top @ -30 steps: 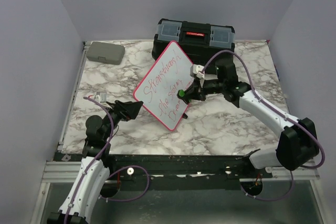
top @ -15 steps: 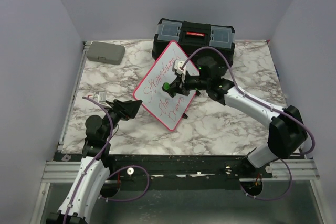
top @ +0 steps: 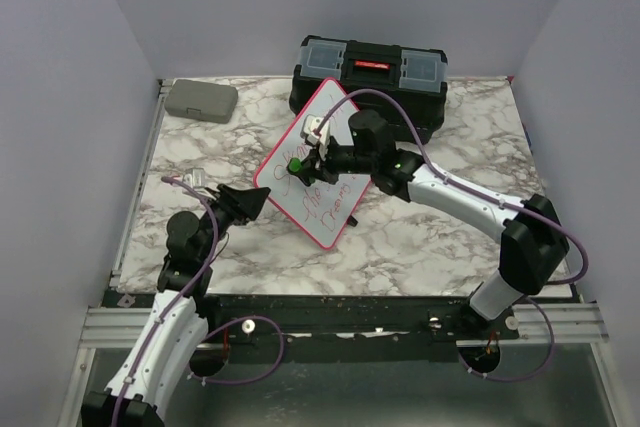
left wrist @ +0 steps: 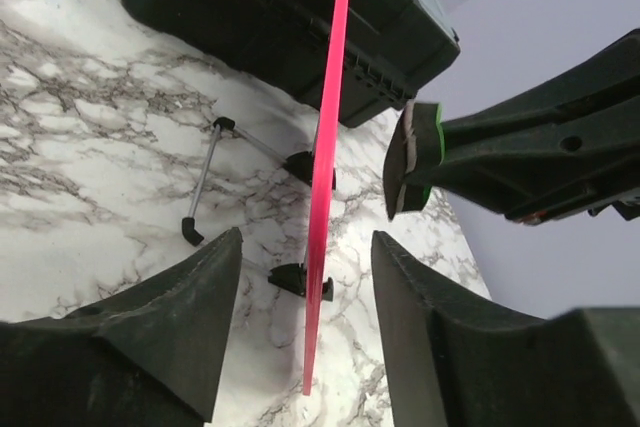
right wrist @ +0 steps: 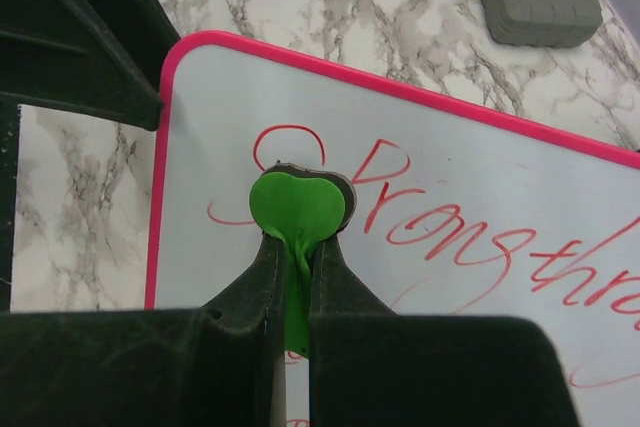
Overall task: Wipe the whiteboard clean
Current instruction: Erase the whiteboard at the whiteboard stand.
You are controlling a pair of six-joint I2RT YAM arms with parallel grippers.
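When looking down from above, found the whiteboard standing tilted on its small black feet near the middle of the marble tabletop, just in front of the black toolbox, with one corner pointing up. Read red handwriting across its white face. Saw the right fingers pinched tight on a green eraser, held at the written face near the board's left corner, over a red loop. Could not tell whether pad and board touched. Noted the left fingers moderately apart, straddling the board's pink edge with a gap on either side, gripping nothing. Spotted a small grey case at the tabletop's far left corner, well apart from the board.
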